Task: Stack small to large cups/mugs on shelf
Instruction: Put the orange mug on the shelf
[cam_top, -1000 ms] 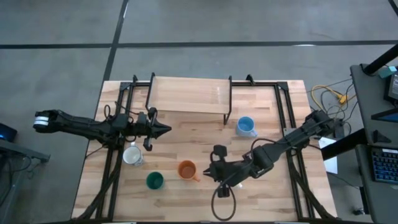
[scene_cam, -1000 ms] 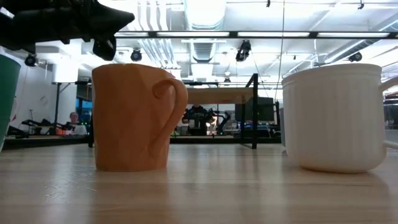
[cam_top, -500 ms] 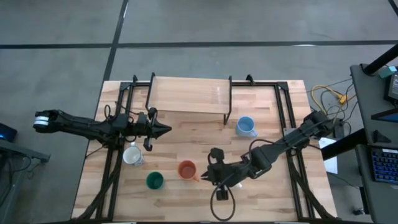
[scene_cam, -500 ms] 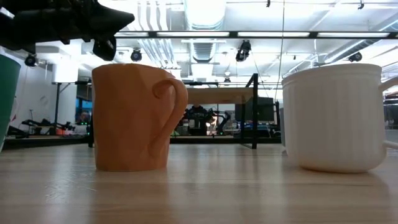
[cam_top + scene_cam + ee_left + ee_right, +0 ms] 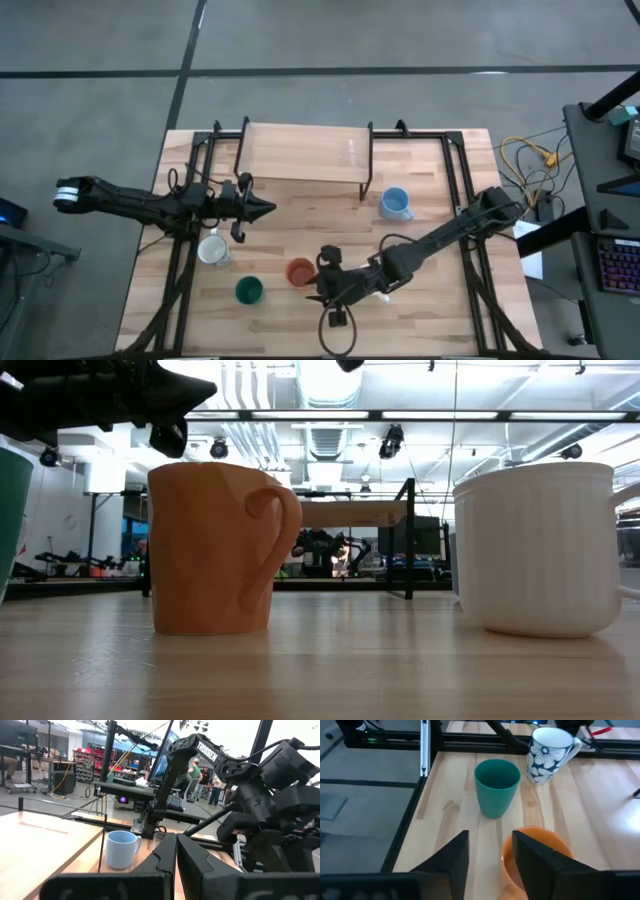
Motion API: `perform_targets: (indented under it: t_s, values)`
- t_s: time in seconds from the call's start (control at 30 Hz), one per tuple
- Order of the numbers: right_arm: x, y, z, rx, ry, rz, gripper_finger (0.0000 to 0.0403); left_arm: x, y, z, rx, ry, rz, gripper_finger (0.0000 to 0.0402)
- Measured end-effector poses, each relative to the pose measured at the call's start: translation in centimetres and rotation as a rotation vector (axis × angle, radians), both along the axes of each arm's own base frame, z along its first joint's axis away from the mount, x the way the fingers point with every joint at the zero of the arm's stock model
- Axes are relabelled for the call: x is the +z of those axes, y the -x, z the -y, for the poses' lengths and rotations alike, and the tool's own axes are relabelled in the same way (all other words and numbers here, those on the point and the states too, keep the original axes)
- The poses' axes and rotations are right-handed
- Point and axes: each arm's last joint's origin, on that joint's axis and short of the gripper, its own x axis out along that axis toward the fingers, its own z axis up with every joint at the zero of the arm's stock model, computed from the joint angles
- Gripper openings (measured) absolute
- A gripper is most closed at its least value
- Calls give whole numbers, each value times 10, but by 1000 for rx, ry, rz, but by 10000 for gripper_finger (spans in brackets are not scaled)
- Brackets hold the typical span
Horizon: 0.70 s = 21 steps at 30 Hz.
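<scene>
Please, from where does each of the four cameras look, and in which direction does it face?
High: above, facing down on table, both arms, shelf.
Low: at tabletop height, level past orange mug; one arm at the top.
Left wrist: past shut left pincer toward light blue mug.
Right wrist: over open right pincer, at dark green cup.
Shared: orange mug.

Orange mug (image 5: 532,855) part-hidden behind R hand (image 5: 487,857).

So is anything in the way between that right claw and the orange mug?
Nothing visible. The right gripper is open and still coming down toward the orange mug, one finger over its rim. The green cup and flowered mug stand beyond it, out of the way.
</scene>
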Motion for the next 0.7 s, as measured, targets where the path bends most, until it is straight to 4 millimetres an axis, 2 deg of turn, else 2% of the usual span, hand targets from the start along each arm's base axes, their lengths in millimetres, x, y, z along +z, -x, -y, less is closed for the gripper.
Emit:
perform_targets:
  t_s: [0.23, 0.43, 0.7]
  values:
    - [-17, -17, -4, -2, -8, 0, 200, -1, -1, 0, -1, 1, -5, 0]
    - [-21, -29, -10, 10, 4, 8, 229, -1, -1, 0, -1, 1, -2, 0]
    - [-23, -35, -12, 20, 21, 10, 268, -1, -1, 0, -1, 2, -7, 0]
